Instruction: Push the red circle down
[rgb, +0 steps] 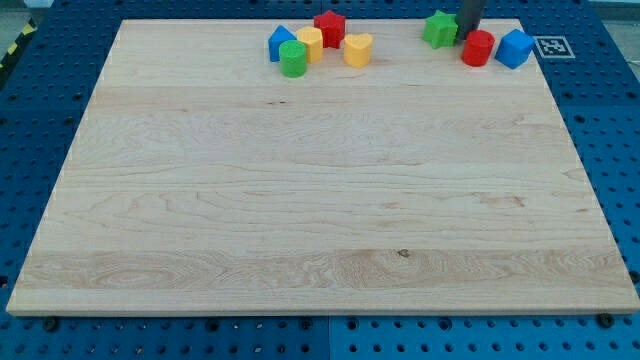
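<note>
Camera view: red circle (478, 48) near the desk's (300, 200) top edge, between the green block (439, 29) and blue block (515, 48). My tip (468, 33), a bare rod with nothing to open or close, sits just above the circle, slightly toward the view's left. Push runs toward the view's bottom

The pale wooden desk (320, 200) carries 8 small blocks, all near the view's top. 5 cluster left, including a green cylinder (293, 59); 3 sit right, including the red circle (477, 48).
</note>
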